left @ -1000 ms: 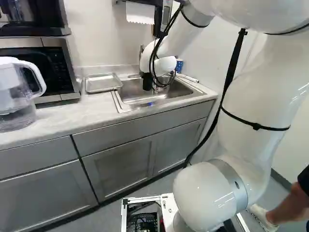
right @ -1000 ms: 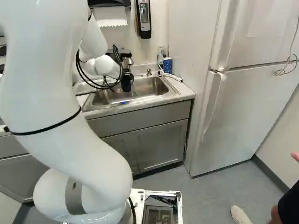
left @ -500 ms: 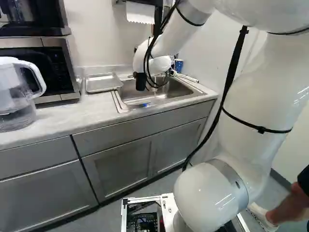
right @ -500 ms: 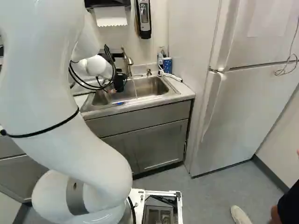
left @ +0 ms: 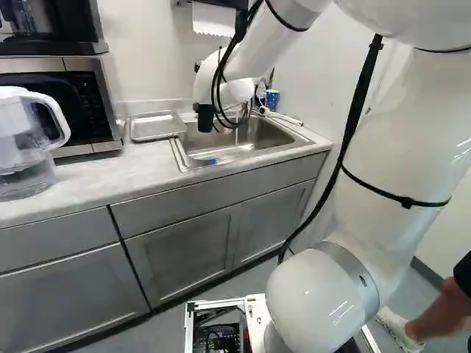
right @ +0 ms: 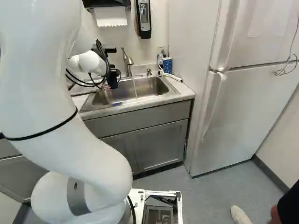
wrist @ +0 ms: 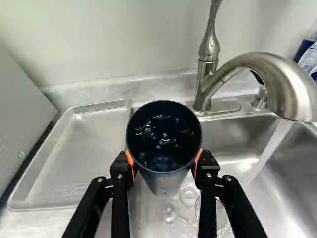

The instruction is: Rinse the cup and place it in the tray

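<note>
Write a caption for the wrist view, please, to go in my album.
Dark cup held in the gripper at the sink, beside a metal tray, as water runs from the tap.

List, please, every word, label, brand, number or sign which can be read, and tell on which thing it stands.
No text can be quoted with certainty.
Tray: a faint mark, too weak to read.
Blue and white object beyond the faucet: small print, too blurred.
Microwave: marks on its panel, too small.
Dark cup: no text on the side that shows.
</note>
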Robot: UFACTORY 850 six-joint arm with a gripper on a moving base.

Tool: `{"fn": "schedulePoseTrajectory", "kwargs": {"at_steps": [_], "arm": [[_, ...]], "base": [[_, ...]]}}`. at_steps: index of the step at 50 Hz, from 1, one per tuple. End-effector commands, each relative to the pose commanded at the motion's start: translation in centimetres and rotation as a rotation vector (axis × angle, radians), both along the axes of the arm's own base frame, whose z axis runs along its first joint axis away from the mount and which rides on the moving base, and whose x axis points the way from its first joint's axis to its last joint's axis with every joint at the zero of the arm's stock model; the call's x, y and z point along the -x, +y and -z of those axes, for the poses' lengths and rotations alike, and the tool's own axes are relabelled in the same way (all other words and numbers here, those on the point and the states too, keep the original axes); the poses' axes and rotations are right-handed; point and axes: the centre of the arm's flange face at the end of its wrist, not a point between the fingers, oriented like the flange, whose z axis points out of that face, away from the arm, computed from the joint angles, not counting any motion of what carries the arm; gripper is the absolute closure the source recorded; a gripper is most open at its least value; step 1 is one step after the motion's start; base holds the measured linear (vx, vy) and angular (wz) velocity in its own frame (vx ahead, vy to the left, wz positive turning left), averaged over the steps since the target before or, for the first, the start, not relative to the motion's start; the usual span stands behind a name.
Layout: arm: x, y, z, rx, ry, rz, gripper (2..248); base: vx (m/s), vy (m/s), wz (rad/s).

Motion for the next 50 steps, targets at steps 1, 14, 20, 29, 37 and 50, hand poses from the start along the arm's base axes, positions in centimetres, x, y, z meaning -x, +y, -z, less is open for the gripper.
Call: {"fn": "schedulePoseTrajectory", "kwargs": {"at_steps": [1, 14, 20, 29, 37, 50], "arm": [[0.0, 0.1, -0.1, 0.0, -0.001, -0.002, 126], [0.3, 0.5, -1.4, -0.003, -0.003, -0.014, 126], [0.5, 0.5, -2.0, -0.005, -0.007, -0.015, 126], [0.7, 0.4, -2.9, -0.01, -0.017, -0.015, 126], [0.8, 0.4, -3.8, -0.012, -0.033, -0.018, 126], [1.1, 0.6, -5.2, -0.004, -0.065, -0.037, 126]], "base": [[0.0, 0.0, 0.0], [0.0, 0.0, 0.0], [0.0, 0.0, 0.0], [0.0, 0.0, 0.0], [0.0, 0.0, 0.0], [0.0, 0.0, 0.0]]}}
